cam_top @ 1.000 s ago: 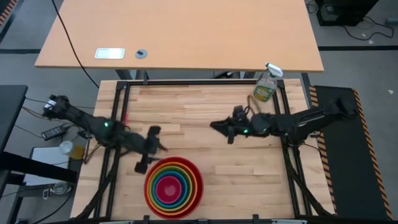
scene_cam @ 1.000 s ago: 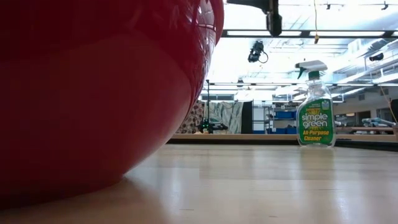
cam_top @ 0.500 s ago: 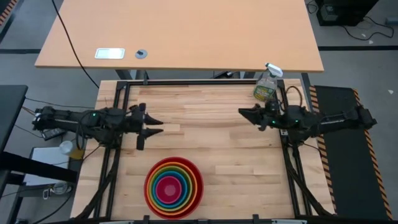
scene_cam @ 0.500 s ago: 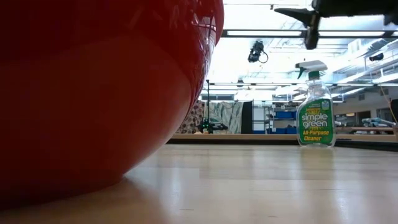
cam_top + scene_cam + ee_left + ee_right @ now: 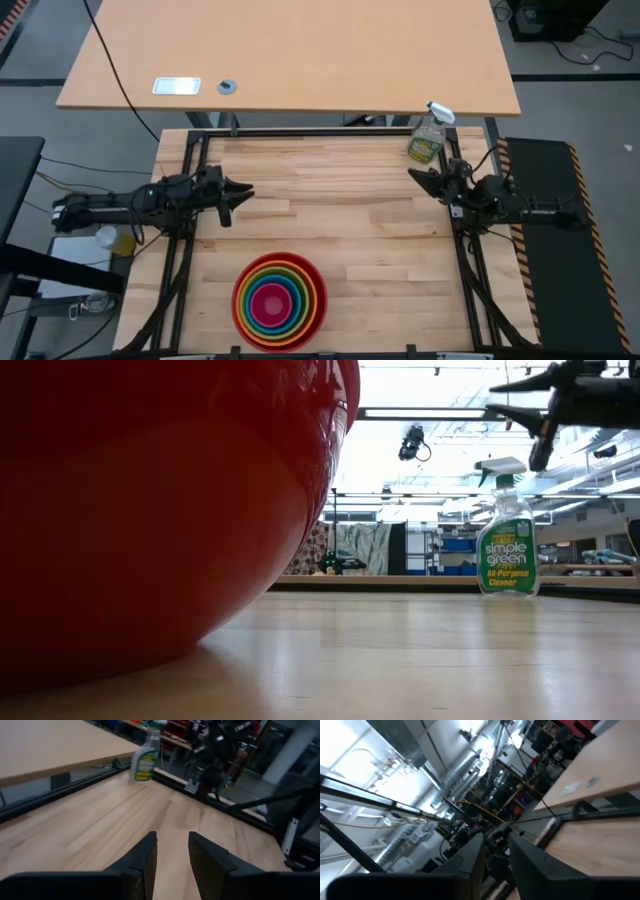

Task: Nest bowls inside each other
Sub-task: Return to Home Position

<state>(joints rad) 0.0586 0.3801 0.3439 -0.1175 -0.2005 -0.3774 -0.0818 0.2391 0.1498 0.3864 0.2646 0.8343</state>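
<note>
The bowls [image 5: 278, 300] stand nested in one stack near the table's front edge: red outermost, then orange, lime green and blue rings, with pink in the middle. The red bowl's wall [image 5: 150, 510] fills the left of the low view and rests on the wood. My left gripper [image 5: 243, 191] hovers by the left edge, pointing right, open, with bare table between its fingers [image 5: 172, 847]. My right gripper [image 5: 417, 176] is drawn back to the right edge, high in the low view [image 5: 500, 398], open and holding nothing [image 5: 496, 845].
A clear spray bottle with a green label [image 5: 428, 138] stands at the far right corner [image 5: 508, 545], close to my right gripper. The table's black frame rails [image 5: 190, 160] run along its edges. A larger tan desk [image 5: 290, 60] lies beyond the far edge.
Both arms have pulled back from the table's middle. My left gripper has gone from beside the bowls toward the left and far edges, turning level. My right gripper has retreated toward the right edge. The stack of bowls has stayed in place.
</note>
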